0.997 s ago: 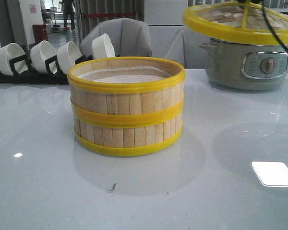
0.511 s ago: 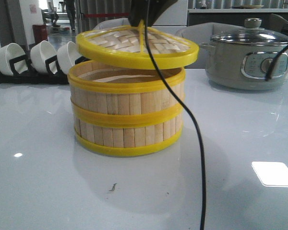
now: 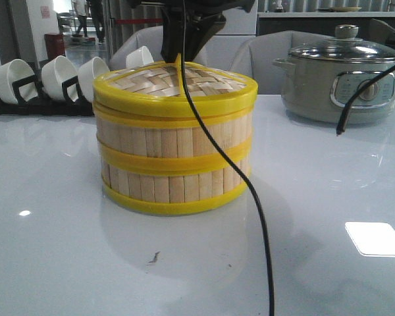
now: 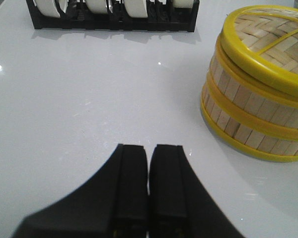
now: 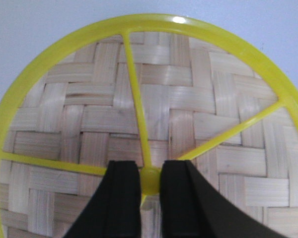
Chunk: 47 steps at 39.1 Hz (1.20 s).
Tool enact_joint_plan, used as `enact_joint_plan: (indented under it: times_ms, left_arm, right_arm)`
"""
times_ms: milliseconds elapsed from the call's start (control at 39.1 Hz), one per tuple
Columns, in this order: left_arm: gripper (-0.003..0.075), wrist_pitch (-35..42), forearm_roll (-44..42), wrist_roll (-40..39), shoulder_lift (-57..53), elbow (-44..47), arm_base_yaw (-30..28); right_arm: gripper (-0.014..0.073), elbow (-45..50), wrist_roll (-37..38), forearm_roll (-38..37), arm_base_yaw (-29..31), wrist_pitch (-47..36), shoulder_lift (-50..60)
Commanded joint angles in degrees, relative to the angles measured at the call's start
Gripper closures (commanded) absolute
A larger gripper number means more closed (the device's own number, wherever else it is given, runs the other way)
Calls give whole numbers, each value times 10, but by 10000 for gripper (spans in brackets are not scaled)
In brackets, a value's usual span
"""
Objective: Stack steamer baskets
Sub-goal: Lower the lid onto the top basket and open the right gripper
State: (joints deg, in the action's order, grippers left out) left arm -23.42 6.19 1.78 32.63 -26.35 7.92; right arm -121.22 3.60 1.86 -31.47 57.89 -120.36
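Steamer baskets, two tiers with pale slat walls and yellow rims, are standing stacked on the white counter, and the woven-bamboo lid is sitting on the top rim, apparently level. The right hand is gripping the lid from above, its black fingers pinching the small yellow hub where the lid's yellow spokes meet. The step in hand appears to be the seating of the lid, the last piece of the stack. The next move probably calls for the fingers to part and the arm to rise straight up, so that the lid is not dragged off centre. The left hand is hanging over bare counter with its fingers pressed together and holding nothing, the stack lying well apart to one side. A rack of white bowls and a grey-green electric pot are standing behind.
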Motion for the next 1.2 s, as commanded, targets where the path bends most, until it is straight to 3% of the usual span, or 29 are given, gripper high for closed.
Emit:
enact_joint_plan:
  times_ms: [0, 1176]
  left_arm:
    - [635, 46, 2, -3, -1, -16, 3]
    - [635, 46, 2, -3, -1, -16, 3]
  right_arm:
    - [538, -22, -9, -10, 1, -30, 37]
    - [535, -22, -9, 9, 1, -26, 37]
